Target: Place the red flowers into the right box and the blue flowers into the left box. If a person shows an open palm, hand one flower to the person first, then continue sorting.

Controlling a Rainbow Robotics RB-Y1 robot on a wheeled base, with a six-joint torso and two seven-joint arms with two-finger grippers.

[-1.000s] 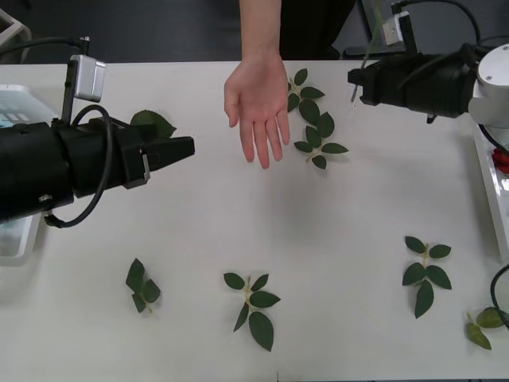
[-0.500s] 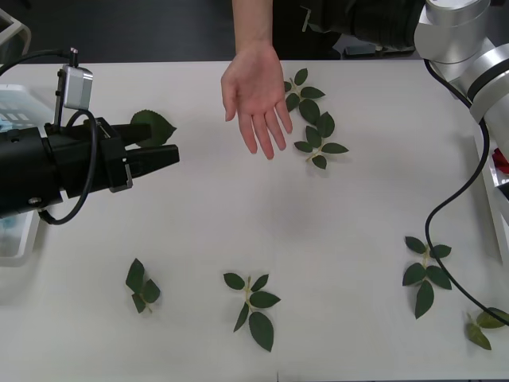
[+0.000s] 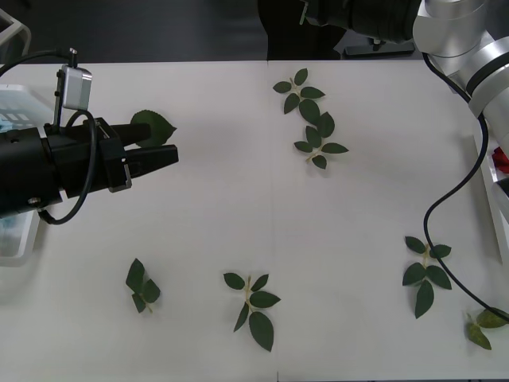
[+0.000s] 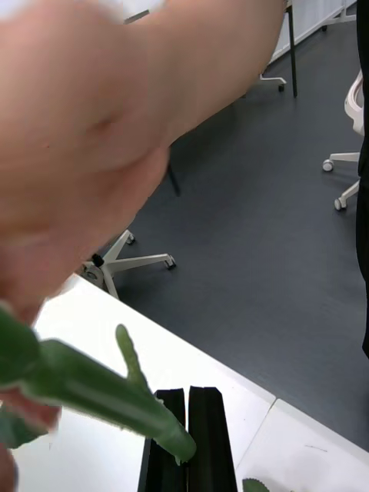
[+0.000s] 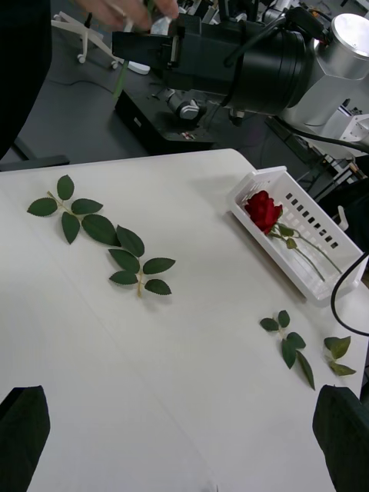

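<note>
The white table carries scattered leaf sprigs and no loose blooms, so sorting looks nearly finished. The right box at the table's right edge holds two red roses; the left box sits at the left edge behind the left arm, its contents hard to make out. The right gripper, raised beyond the table's far edge, is pinched on a green flower stem which a person's hand is grasping (the handover seems underway). The left gripper hovers over the table's left side, fingers spread and empty.
</note>
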